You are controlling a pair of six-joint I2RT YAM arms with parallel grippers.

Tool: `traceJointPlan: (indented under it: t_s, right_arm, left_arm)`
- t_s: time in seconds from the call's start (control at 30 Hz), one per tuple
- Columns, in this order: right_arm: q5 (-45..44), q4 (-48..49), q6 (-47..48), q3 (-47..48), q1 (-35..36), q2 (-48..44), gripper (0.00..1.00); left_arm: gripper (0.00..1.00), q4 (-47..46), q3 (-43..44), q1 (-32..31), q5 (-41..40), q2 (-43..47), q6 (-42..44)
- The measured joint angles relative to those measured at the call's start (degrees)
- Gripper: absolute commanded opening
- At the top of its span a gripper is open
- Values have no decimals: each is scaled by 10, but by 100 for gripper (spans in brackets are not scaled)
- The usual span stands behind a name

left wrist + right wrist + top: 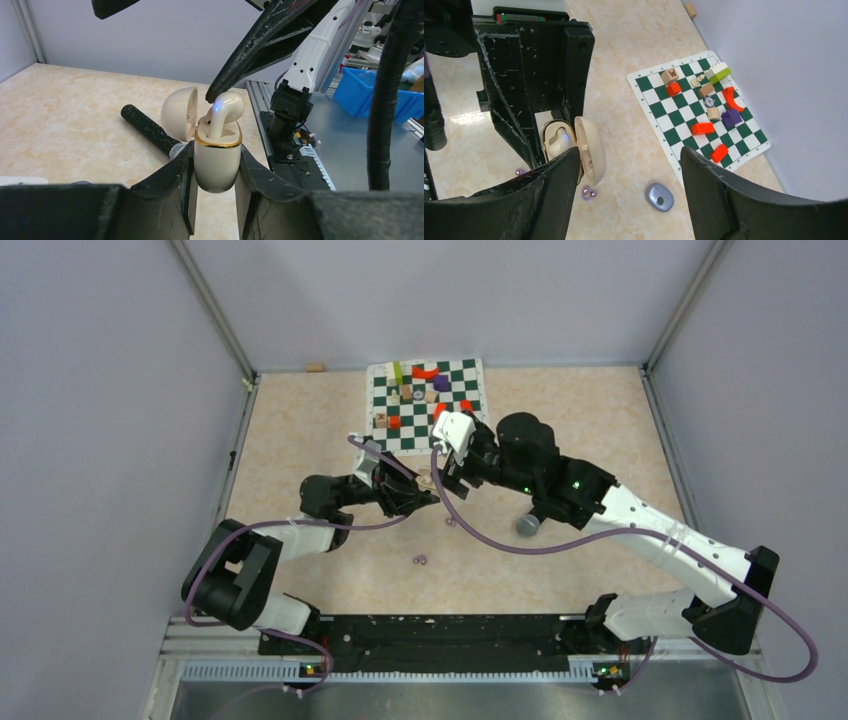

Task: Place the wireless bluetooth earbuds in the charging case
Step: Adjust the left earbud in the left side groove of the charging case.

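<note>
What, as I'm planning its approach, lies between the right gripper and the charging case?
A cream earbud stands in the open charging case, under a finger of the right gripper; left wrist view shows it.

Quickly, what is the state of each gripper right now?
Left gripper: closed on the charging case, whose lid is open.
Right gripper: open, holding nothing, beside the earbud standing in the case.
</note>
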State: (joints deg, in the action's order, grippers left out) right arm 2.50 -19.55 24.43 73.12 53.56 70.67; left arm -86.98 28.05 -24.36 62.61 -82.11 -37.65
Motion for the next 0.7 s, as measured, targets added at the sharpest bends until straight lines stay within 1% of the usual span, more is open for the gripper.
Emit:
traceJointPlan:
  t_s: [0.2,0.7]
  right_arm:
    - [18,-3,0,0,0,0,72]
    - [18,-16,9,0,0,-2,72]
  left_arm:
    - [0,0,0,0,2,0,0]
    - [0,0,0,0,8,0,-8]
